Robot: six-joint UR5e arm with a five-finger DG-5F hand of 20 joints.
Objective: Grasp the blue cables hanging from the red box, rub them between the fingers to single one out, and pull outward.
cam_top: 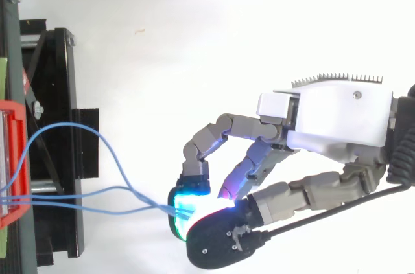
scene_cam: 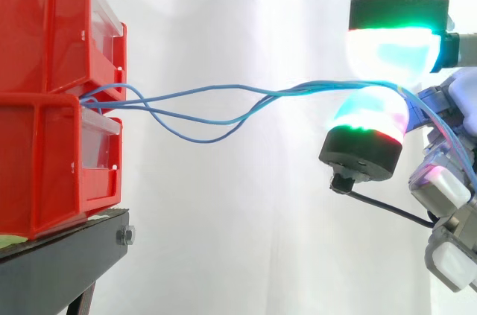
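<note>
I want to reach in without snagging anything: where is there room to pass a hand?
Free above and below the blue cables, between the red bins and the robot hand. Crowded where cables bunch at its pinching fingertips and leave the bins.

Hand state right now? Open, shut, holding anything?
Hand: shut on the blue cables, pinched between its glowing fingertips.

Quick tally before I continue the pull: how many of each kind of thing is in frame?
red bins: 2, stacked
black stand: 1
blue cable bundle: 1, strands too tangled to count
hand: 1, pinching the bundle between glowing pads
Total: 5
</note>
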